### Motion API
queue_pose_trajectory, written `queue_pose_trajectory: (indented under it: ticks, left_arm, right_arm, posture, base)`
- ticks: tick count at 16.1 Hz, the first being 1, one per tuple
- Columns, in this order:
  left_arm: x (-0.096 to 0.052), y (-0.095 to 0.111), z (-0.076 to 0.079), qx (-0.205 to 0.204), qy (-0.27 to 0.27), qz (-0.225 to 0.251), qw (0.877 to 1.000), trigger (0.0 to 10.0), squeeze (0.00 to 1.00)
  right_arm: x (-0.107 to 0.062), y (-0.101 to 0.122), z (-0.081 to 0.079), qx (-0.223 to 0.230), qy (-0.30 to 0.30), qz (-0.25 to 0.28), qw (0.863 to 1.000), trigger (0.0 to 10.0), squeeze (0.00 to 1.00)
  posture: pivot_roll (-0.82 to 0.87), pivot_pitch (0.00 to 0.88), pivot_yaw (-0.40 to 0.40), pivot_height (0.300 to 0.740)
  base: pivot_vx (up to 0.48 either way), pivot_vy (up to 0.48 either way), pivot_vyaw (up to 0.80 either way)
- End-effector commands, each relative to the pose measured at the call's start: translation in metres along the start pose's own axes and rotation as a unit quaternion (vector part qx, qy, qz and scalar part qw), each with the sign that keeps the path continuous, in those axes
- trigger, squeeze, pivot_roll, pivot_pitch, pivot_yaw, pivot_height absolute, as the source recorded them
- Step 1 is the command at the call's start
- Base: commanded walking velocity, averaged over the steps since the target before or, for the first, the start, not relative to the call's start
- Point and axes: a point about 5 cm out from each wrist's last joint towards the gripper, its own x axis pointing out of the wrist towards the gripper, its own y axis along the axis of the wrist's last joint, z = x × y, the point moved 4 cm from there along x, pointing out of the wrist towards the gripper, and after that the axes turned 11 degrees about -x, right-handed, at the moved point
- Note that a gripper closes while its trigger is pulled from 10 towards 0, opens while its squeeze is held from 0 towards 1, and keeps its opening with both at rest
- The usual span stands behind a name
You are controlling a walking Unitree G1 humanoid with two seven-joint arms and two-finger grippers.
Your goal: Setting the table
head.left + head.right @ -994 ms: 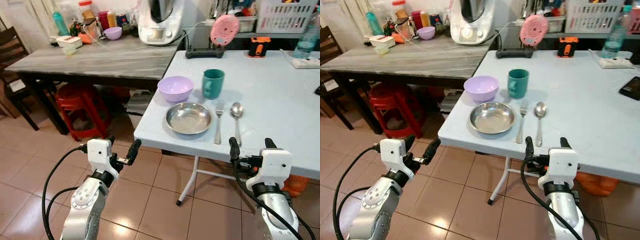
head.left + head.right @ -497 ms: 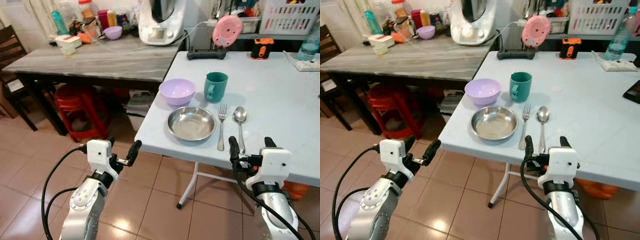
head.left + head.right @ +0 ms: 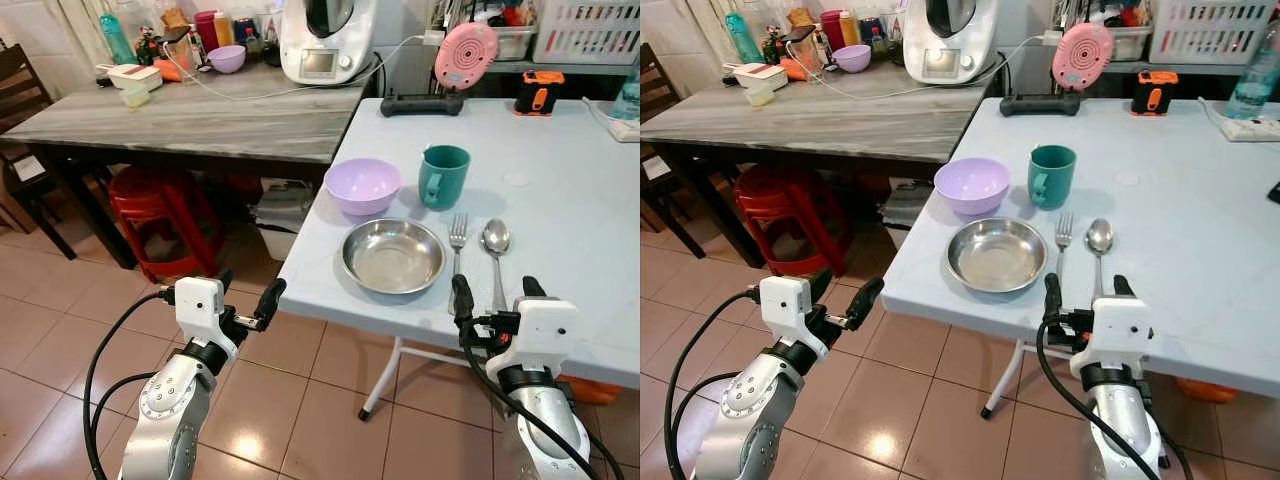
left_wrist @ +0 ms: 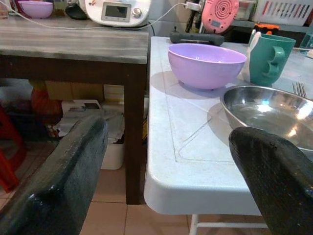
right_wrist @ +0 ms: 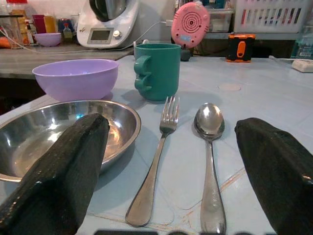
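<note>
Desk [image 3: 560, 170]: you are facing its pale top, carrying steel plate [image 3: 393, 256], fork [image 3: 456, 247], spoon [image 3: 496, 250].
Grippers: left gripper [image 3: 245, 305] and right gripper [image 3: 492, 296] are both hovering spread.
Floor [image 3: 290, 400]: tiles are gleaming.

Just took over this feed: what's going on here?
Neither gripper holds anything. The right gripper is open at the near edge of the white table, just short of the fork and spoon. The left gripper is open beside the table. Steel plate, purple bowl and green mug are laid out.

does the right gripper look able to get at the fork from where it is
Probably yes. The right gripper, fingers open, sits at the table edge just short of the fork, whose handle points toward it, with nothing between. The spoon lies close beside.
</note>
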Motion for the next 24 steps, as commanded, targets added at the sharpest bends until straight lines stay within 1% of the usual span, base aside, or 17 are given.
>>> queue_pose_trajectory:
  ticks: [1,10,19,24]
  left_arm:
    - [-0.0011,0.0041,-0.0017,0.005,0.0,0.003,1.0,10.0,0.0]
    - [-0.0024,0.001,0.001,0.003,-0.006,-0.003,1.0,10.0,0.0]
    - [-0.0009,-0.0007,0.0021,0.0,-0.012,-0.006,1.0,10.0,0.0]
    - [-0.0012,-0.0023,0.0031,-0.001,-0.015,-0.009,1.0,10.0,0.0]
  right_arm:
    - [-0.0003,0.0028,-0.0007,0.003,0.001,0.006,1.0,10.0,0.0]
    - [-0.0012,0.003,-0.0022,-0.006,0.005,0.006,1.0,10.0,0.0]
    - [-0.0013,0.0022,-0.0055,-0.004,0.008,0.005,1.0,10.0,0.0]
    - [-0.0004,0.0023,-0.0042,-0.006,0.007,0.006,1.0,10.0,0.0]
  posture:
    - [-0.07,0.0,0.126,0.74]
    - [-0.07,0.006,0.127,0.74]
    - [-0.07,0.003,0.127,0.74]
    - [-0.08,0.003,0.127,0.74]
  base:
    - [0.281,0.0,0.0]
    - [0.303,0.0,0.0]
    - [0.321,0.0,0.0]
    - [0.324,0.0,0.0]
